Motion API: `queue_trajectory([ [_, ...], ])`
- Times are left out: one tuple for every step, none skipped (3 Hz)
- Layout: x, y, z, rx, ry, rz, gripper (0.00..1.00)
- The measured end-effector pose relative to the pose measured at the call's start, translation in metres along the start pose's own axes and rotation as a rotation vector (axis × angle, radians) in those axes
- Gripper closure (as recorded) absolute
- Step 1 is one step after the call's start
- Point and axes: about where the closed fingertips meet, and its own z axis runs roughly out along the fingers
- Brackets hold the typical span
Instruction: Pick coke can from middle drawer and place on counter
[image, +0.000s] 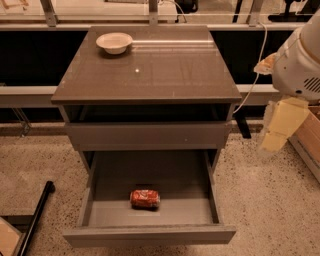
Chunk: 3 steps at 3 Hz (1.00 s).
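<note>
The coke can (145, 198) lies on its side on the floor of the open middle drawer (150, 234), near the front and a little left of centre. The counter (160, 70) is the glossy brown-grey top of the cabinet above it. My arm comes in from the right edge, beside the cabinet at about counter height. Its gripper (281, 126) hangs down as a cream-coloured part, to the right of the cabinet and well above and right of the can. It holds nothing that I can see.
A white bowl (114, 42) stands on the counter's far left corner. A white cable (252, 80) hangs by the cabinet's right side. A black pole (36, 215) lies on the speckled floor at the left. A wooden box edge (307, 145) is at the right.
</note>
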Motion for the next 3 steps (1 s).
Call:
queue_trajectory([
  [-0.012, -0.002, 0.032, 0.015, -0.056, -0.046, 0.0],
  [-0.024, -0.011, 0.07, -0.023, -0.12, -0.073, 0.0],
  [-0.025, -0.012, 0.078, -0.034, -0.126, -0.074, 0.0],
])
